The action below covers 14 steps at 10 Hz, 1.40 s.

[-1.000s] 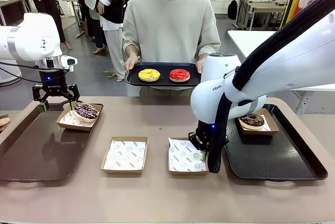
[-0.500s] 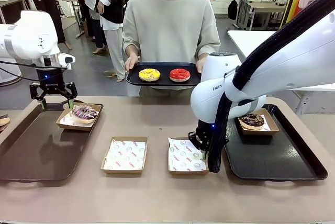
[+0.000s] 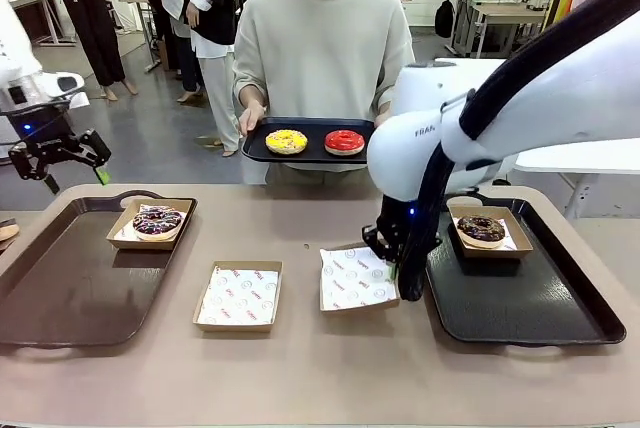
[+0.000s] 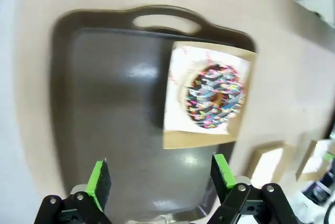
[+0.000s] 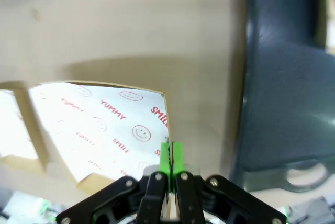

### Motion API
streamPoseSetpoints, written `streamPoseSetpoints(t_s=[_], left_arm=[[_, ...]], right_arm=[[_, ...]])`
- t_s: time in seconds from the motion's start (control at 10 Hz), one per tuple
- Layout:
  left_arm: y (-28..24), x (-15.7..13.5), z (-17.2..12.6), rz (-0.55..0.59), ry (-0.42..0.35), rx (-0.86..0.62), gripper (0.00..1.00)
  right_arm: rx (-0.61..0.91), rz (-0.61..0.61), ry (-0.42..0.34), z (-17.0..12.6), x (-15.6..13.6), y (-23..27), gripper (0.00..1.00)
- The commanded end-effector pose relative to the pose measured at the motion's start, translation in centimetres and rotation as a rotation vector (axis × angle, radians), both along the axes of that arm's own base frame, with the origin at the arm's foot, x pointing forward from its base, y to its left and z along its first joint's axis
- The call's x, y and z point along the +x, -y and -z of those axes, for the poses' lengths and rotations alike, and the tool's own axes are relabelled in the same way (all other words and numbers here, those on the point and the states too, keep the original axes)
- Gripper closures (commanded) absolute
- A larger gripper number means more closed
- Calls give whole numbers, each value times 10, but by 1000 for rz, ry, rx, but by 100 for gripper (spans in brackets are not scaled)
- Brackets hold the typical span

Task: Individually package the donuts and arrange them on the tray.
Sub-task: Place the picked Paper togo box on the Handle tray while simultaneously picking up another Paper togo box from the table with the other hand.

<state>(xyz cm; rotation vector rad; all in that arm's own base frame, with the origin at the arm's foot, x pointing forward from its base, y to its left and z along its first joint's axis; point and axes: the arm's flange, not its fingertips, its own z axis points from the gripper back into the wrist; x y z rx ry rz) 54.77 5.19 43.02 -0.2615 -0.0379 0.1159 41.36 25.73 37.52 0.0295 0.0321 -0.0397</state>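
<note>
Fingers of my right gripper (image 3: 392, 270) are clenched on the right wall of the box (image 3: 355, 280), thin card pinched between the pads, and that side looks tipped up a little off the table (image 3: 300, 378). Right tray (image 3: 530, 320) is just beside the box on its right, with the brown donut (image 3: 481, 229) already boxed at the tray's far end. Spare box (image 3: 238, 295) is near the box on its left. Left tray (image 3: 60, 288) is well apart to the box's left, purple donut (image 3: 157, 221) boxed at its far right corner. Left gripper (image 3: 72, 153) hangs high, farther left, jaws released, nothing in them. Across the table from the box a person (image 3: 325, 48) holds a small tray (image 3: 310, 159) with the yellow donut (image 3: 286, 141) and red donut (image 3: 344, 142), both unboxed. Key relation: the box extends leftward from my right fingers and the right tray lies the opposite way, so I judge a move onto it needs the box lifted over the rim. Right arm is clearly nearer. Two donuts left to package.
</note>
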Motion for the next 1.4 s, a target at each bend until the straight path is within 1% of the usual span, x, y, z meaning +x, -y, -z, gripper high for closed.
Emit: streamPoseSetpoints(t_s=[0.0,0.2,0.3,0.4,0.6,0.7,0.8,0.9,1.0,1.3], left_arm=[[-23,-20,7,104,-13,-293,0],[-47,-41,5,171,-10,-525,0],[-60,-53,5,201,4,-624,0],[-72,-65,8,208,15,-715,0],[-92,-83,11,178,29,-846,0],[-102,-91,14,147,29,-892,0],[-110,-99,15,108,14,-926,0],[-119,-104,16,78,-14,-941,0],[-133,-116,17,29,-15,-973,0],[-146,-140,18,-54,-30,-1007,0]], right_arm=[[10,8,1,-32,9,1,98],[10,13,-4,-61,24,-1,98],[2,29,-12,-73,38,-2,98],[-9,48,-31,-83,56,-3,98],[-9,50,-49,-99,86,-4,98],[0,53,-62,-102,102,-3,98],[12,56,-86,-101,119,-1,98],[19,63,-94,-100,132,1,98],[23,64,-97,-99,143,3,98],[23,55,-106,-95,164,1,98]])
